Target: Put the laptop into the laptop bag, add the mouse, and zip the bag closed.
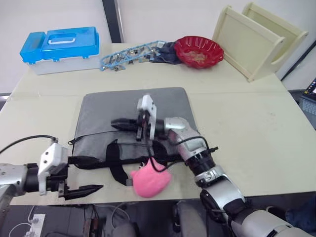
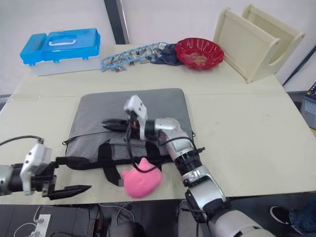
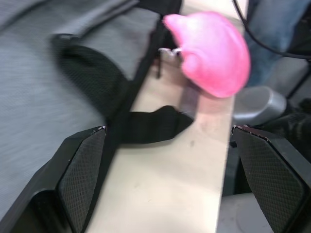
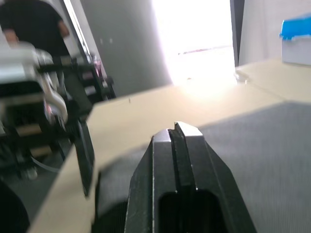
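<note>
The grey laptop bag (image 1: 98,116) lies flat in the middle of the table, its black strap handles (image 1: 116,167) trailing toward the front edge. My right gripper (image 1: 117,123) hovers low over the bag's middle, pointing left, fingers pressed shut with nothing visible between them. My left gripper (image 1: 89,176) sits at the table's front-left edge beside the bag's near edge, open; one finger (image 3: 82,170) lies along the bag's black trim. A pink fuzzy object (image 1: 150,180) rests at the front edge by the handles. The laptop and the mouse are hidden or out of view.
At the back stand a blue toolbox (image 1: 59,47), a chain of blue clips (image 1: 129,55), a dark cloth (image 1: 165,53), a red bowl (image 1: 199,51) and a cream wooden rack (image 1: 256,39). A person (image 4: 29,24) stands beyond the table.
</note>
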